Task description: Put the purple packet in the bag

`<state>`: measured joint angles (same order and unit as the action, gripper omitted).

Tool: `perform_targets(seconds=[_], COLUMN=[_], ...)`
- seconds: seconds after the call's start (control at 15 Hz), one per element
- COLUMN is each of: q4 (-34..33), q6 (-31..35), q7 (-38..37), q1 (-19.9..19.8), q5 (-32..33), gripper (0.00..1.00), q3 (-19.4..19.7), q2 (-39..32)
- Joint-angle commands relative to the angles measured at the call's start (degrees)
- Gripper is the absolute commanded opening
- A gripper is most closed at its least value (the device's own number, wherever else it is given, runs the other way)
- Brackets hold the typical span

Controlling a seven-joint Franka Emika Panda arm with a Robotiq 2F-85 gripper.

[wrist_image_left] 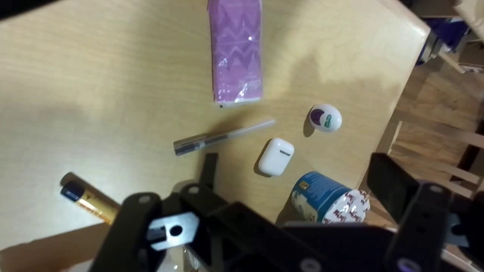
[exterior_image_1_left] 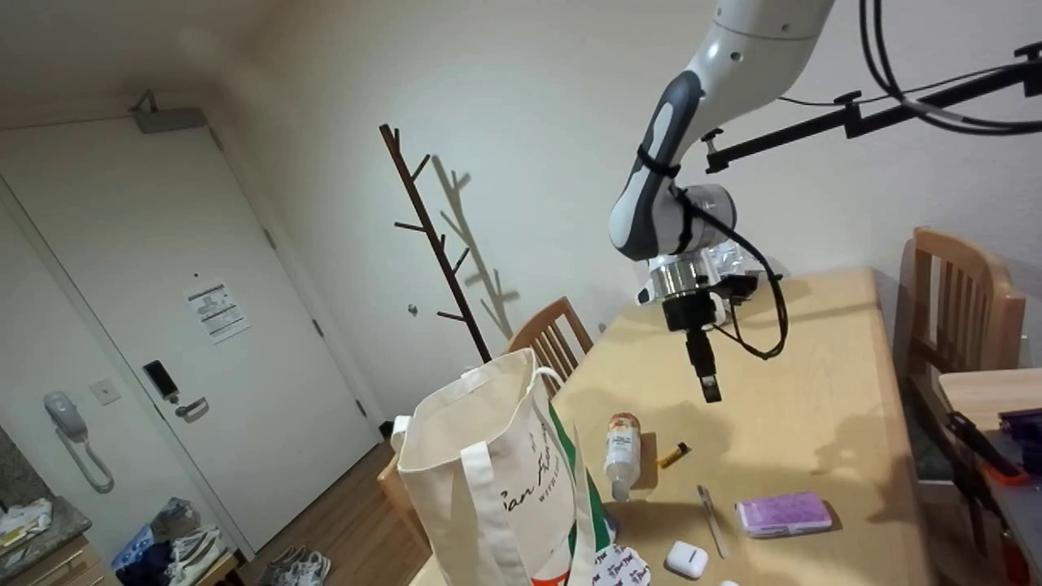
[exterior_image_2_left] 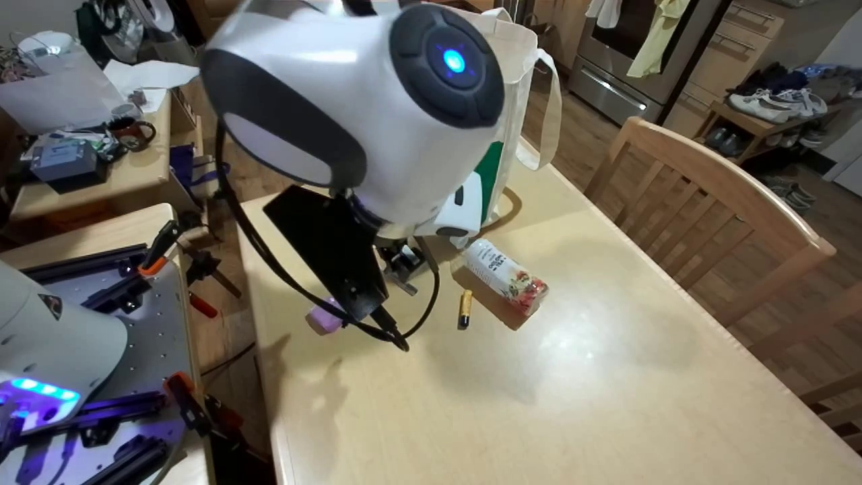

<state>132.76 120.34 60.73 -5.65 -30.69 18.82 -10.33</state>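
The purple packet lies flat on the table, near one edge, in both exterior views (exterior_image_1_left: 784, 514) (exterior_image_2_left: 322, 319). In the wrist view, the purple packet (wrist_image_left: 237, 53) is at the top, cut off by the frame. The cream-white bag (exterior_image_1_left: 444, 505) stands upright and open-topped on the table, handles showing; in an exterior view the bag (exterior_image_2_left: 522, 74) is partly behind the arm. My gripper (exterior_image_1_left: 711, 392) hangs above the table, pointing down, apart from the packet and the bag. In the wrist view, my gripper (wrist_image_left: 297, 170) has its fingers wide apart with nothing between them.
On the table are a clear bottle (exterior_image_1_left: 623, 456), a yellow tube (exterior_image_1_left: 673, 455), a pen (wrist_image_left: 223, 138), a white earbud case (wrist_image_left: 276, 156), a white egg-shaped item (wrist_image_left: 326, 118) and a blue tub (wrist_image_left: 321, 196) near the bag. Wooden chairs (exterior_image_2_left: 700, 202) stand along the table.
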Motion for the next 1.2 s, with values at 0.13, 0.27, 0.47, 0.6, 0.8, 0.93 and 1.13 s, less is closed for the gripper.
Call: perform_targets(seconds=[0.13,0.27,0.47,0.6,0.8,0.93,1.13], q4=[-11.4,-13.8,-15.8,-14.7,-16.3,-18.4,-17.3], q6=[-6.9,-5.8,-3.0,-2.7,-5.0,-7.6,-6.0], q7=[-4.7,-8.0,-9.1,-8.3,-8.9,-12.0,-14.7], q1=[-7.5,-8.9,-11.1,-11.8,-12.1,-10.8,-9.5], q5=[5.3,6.6,5.1,6.4,8.0,11.9,13.8], gripper=[1.0,1.0,1.0,1.0,1.0,1.0,1.0], q3=[-6.1,-7.4,-9.9,-10.9,-11.1,-11.3,-13.3], q2=[-15.0,-18.6,-20.4,-20.2,-20.5,-22.3,-24.1])
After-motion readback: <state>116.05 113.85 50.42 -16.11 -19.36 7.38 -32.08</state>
